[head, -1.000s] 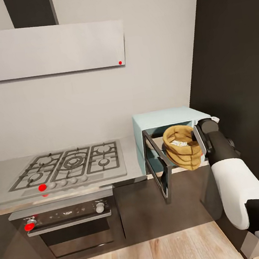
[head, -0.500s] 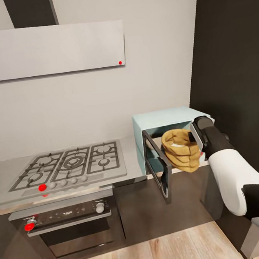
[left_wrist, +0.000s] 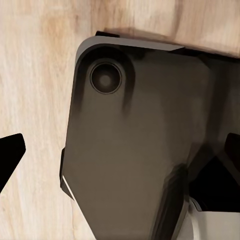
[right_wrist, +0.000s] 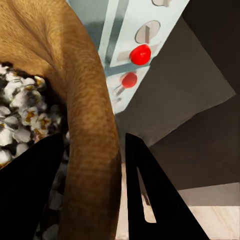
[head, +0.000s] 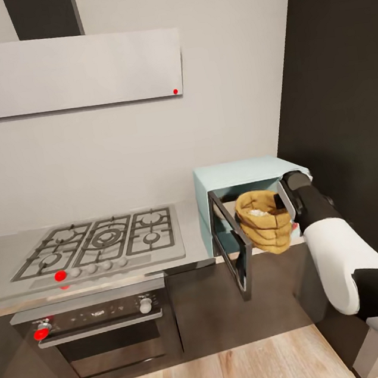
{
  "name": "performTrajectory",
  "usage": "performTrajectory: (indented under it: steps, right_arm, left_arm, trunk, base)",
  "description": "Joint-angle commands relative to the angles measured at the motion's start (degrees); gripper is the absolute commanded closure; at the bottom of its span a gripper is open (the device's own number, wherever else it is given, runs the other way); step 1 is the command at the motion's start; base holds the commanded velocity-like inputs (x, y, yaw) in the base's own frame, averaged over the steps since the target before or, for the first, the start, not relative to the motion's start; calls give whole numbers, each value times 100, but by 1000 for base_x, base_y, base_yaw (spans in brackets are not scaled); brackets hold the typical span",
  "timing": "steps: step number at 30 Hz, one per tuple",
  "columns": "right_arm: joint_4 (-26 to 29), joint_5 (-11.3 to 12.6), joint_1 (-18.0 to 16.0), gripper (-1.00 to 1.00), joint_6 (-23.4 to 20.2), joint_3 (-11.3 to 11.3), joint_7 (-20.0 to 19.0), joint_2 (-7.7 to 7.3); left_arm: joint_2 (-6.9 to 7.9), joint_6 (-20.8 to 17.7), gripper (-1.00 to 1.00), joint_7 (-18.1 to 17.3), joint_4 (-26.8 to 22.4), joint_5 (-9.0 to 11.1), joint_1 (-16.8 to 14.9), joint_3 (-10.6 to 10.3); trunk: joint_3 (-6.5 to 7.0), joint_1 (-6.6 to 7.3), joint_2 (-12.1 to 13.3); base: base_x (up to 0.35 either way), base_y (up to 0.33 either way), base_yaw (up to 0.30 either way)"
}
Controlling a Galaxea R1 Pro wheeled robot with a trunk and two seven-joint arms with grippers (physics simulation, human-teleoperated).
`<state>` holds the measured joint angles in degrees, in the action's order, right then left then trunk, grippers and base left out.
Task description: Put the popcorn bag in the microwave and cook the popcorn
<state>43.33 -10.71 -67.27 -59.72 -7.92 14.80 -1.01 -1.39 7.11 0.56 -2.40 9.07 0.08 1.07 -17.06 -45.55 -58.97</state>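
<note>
The tan popcorn bag (head: 265, 224) hangs at the open front of the mint-blue microwave (head: 235, 174), partly in its cavity, with white popped kernels (right_wrist: 20, 112) showing inside. My right gripper (head: 283, 201) is shut on the bag's thick rim (right_wrist: 92, 130), one black finger (right_wrist: 147, 195) outside and the other (right_wrist: 27, 195) inside. The microwave's black glass door (head: 236, 248) swings open to the left of the bag. Its red button (right_wrist: 140, 54) shows beside the bag. My left gripper (left_wrist: 120, 155) points at the floor, fingers wide apart and holding nothing.
A grey gas hob (head: 100, 240) sits in the steel countertop (head: 191, 227) left of the microwave, above a dark oven (head: 101, 336). A pale hood (head: 70, 70) hangs overhead. A tall dark cabinet (head: 345, 101) stands right of the microwave. My own base (left_wrist: 135, 150) rests on the wooden floor (left_wrist: 40, 75).
My right arm has shifted the bag slightly left and inward at the microwave opening. The view has moved very slightly closer.
</note>
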Motion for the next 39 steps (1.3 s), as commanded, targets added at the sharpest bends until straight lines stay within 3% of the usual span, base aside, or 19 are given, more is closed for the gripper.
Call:
performTrajectory:
  steps: [1, 8, 15, 20, 21, 39]
  right_arm:
    - [-30, -67, -4, 100, -28, -7, 1, 35]
    - [-2, -149, 4, 100, -28, -38, 29, 63]
    - [6, 67, 4, 100, -28, -262, -28, 6]
    - [4, 249, 4, 100, -28, -271, -29, 3]
    - [2, 500, 4, 100, -28, -271, -29, 3]
    - [4, 552, 4, 100, -28, -271, -21, -4]
  left_arm:
    - [-2, 10, -100, 6, -6, 31, 1, 7]
    - [-2, 10, -100, 6, -6, 33, 1, 8]
    - [-2, 10, -100, 6, -6, 33, 1, 8]
    - [-2, 10, -100, 6, -6, 33, 1, 8]
    - [-2, 10, -100, 6, -6, 33, 1, 8]
    - [-2, 10, -100, 6, -6, 42, 1, 8]
  trunk:
    - [-6, 0, -5]
    - [-6, 0, -5]
    - [-6, 0, -5]
    - [-6, 0, -5]
    - [-6, 0, -5]
    - [-6, 0, -5]
  base:
    - [0, 0, 0]
    - [0, 0, 0]
    - [0, 0, 0]
    - [0, 0, 0]
    - [0, 0, 0]
    - [60, 0, 0]
